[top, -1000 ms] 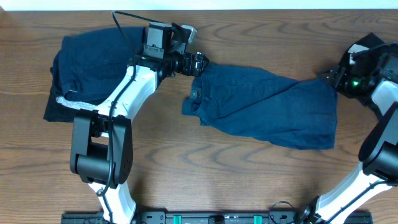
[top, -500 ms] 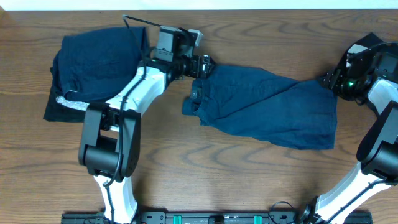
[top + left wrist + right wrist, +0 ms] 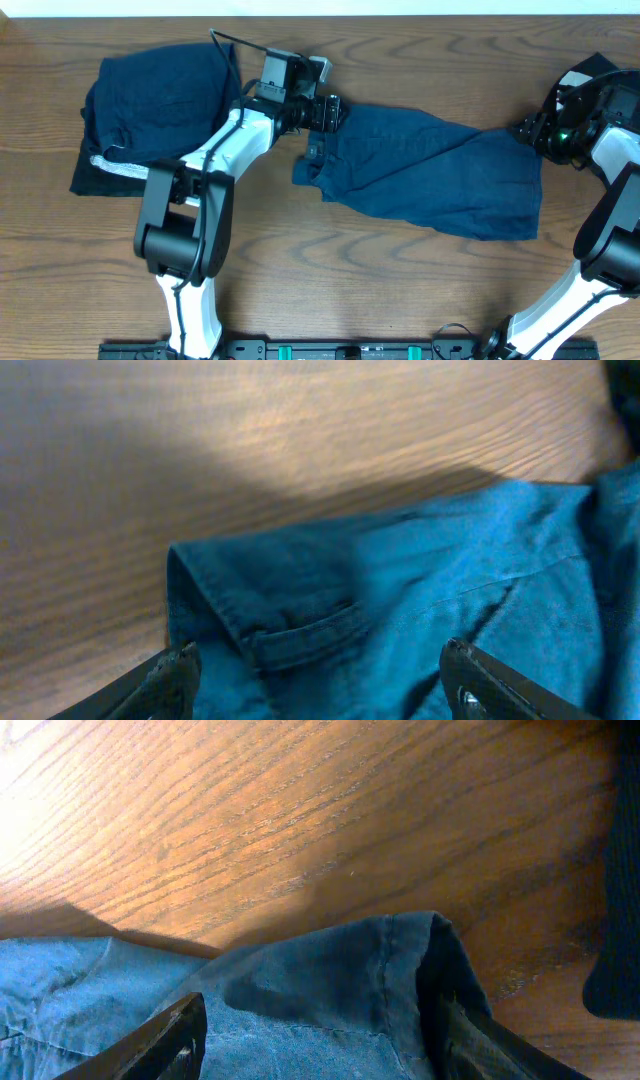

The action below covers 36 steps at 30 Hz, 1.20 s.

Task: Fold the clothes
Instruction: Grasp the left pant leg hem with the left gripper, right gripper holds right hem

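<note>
Wide navy-blue shorts lie spread across the middle of the table, and more of the clothes sit in a dark pile at the back left. My left gripper is at the shorts' back-left corner. In the left wrist view it stands open, its fingers either side of the waistband corner, not pinching it. My right gripper is at the shorts' back-right corner. In the right wrist view it is open astride that cloth corner.
A black cloth lies at the far right behind my right arm, and shows as a dark edge in the right wrist view. A white-marked black strip pokes out under the left pile. Bare wooden table runs along the front.
My left gripper has slid right onto the shorts' waistband corner and its jaws have narrowed a little. The right gripper has hardly moved.
</note>
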Each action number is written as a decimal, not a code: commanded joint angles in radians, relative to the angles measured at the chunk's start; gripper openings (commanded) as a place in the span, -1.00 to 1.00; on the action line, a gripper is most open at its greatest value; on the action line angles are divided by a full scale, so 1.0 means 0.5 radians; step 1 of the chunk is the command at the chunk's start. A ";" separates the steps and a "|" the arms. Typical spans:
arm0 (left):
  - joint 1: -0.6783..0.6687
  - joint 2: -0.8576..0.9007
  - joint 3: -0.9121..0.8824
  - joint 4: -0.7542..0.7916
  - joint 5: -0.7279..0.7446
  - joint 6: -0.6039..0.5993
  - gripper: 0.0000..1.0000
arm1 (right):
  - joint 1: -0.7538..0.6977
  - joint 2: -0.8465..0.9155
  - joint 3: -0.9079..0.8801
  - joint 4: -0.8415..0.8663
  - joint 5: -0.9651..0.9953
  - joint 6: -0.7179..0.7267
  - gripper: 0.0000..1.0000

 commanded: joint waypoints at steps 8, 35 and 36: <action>0.007 0.057 0.024 -0.002 0.006 -0.154 0.42 | 0.003 -0.021 -0.017 -0.003 0.012 0.019 0.40; 0.007 0.056 0.024 0.025 0.095 -0.248 -0.24 | 0.003 0.044 -0.047 0.094 -0.093 0.076 0.34; 0.007 0.056 0.024 0.025 0.095 -0.248 -0.29 | 0.003 0.044 -0.047 0.120 -0.127 0.077 0.30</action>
